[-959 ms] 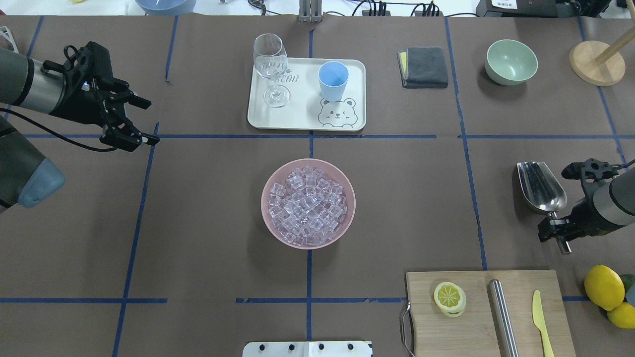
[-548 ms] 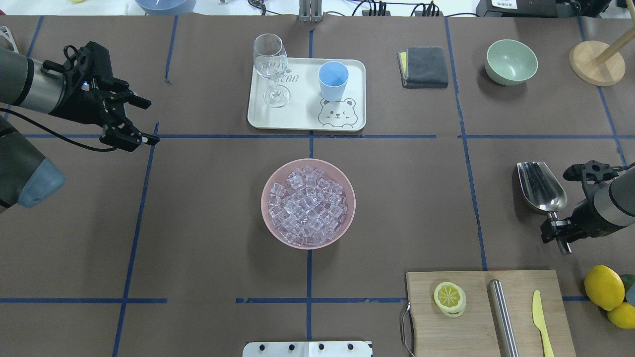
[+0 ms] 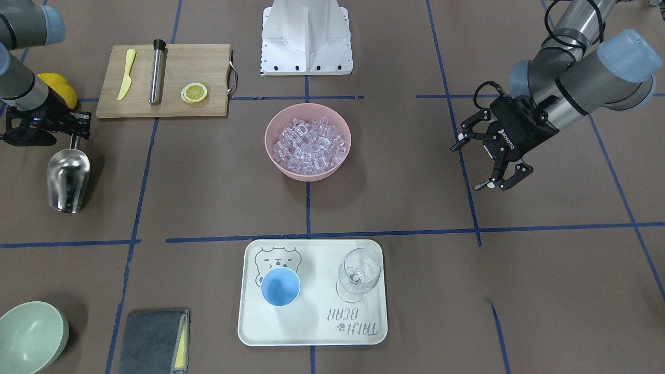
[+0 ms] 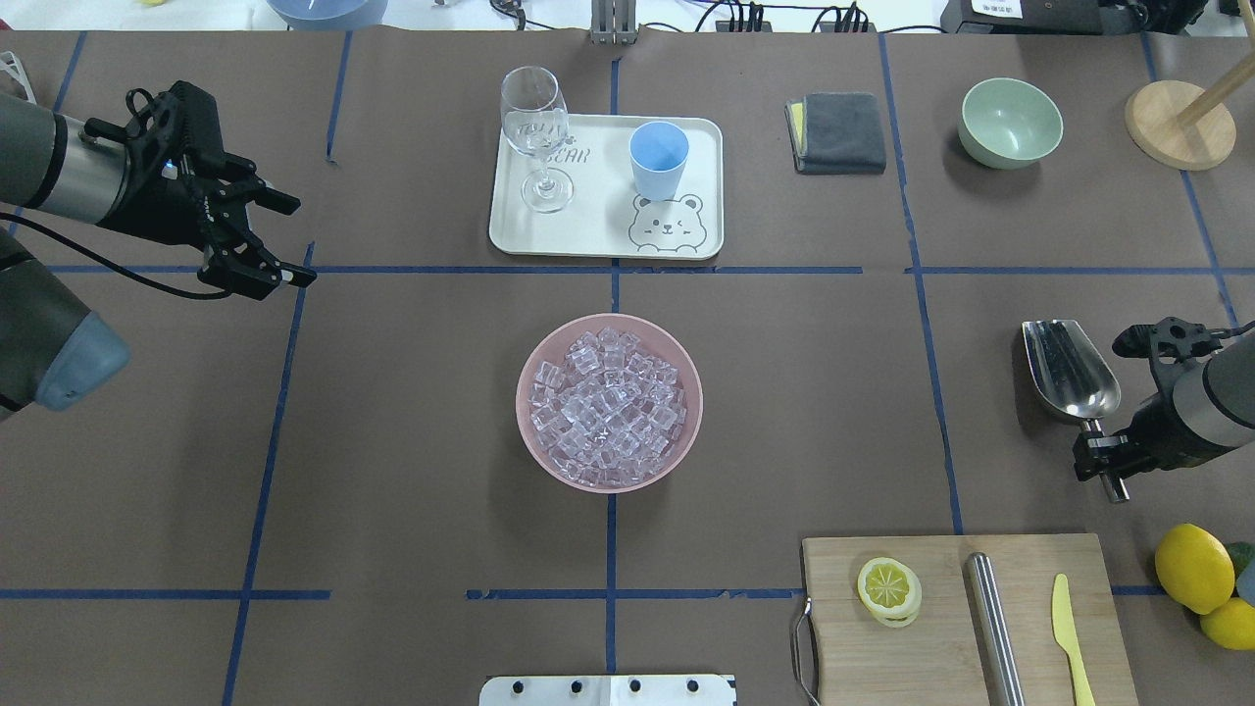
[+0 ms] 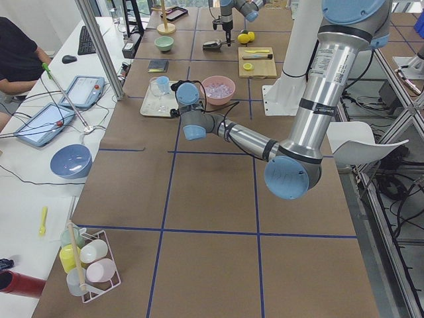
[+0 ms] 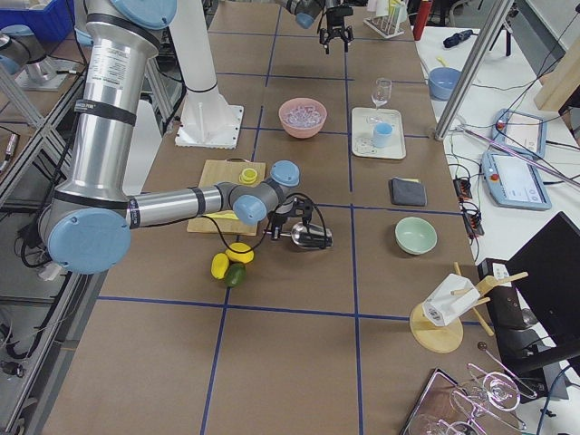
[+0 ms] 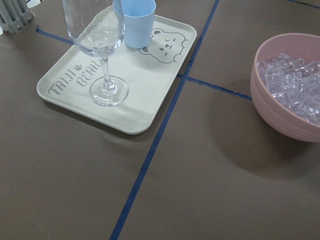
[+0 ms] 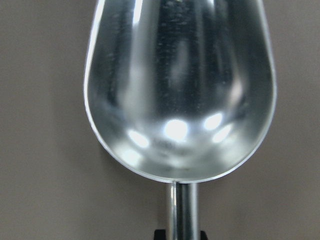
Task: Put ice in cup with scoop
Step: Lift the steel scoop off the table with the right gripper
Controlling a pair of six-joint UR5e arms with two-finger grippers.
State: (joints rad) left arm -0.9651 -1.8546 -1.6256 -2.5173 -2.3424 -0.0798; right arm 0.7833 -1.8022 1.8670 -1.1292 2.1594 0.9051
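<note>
My right gripper (image 4: 1102,463) is pinching the thin handle of the scoop (image 4: 1069,373), lying by the right edge of the table (image 4: 990,294). I am trying to hold tight so it is not twisting.

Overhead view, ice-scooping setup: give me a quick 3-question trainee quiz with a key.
1. True or false: the cup on the tray already holds ice.
2. Multiple choice: the ice sits in A) the pink bowl, B) the green bowl, C) the wine glass.
3. Short answer: which gripper is at the handle of the scoop?

Key
1. False; the cup is empty.
2. A.
3. The right gripper; the scoop lies on the table.
</note>
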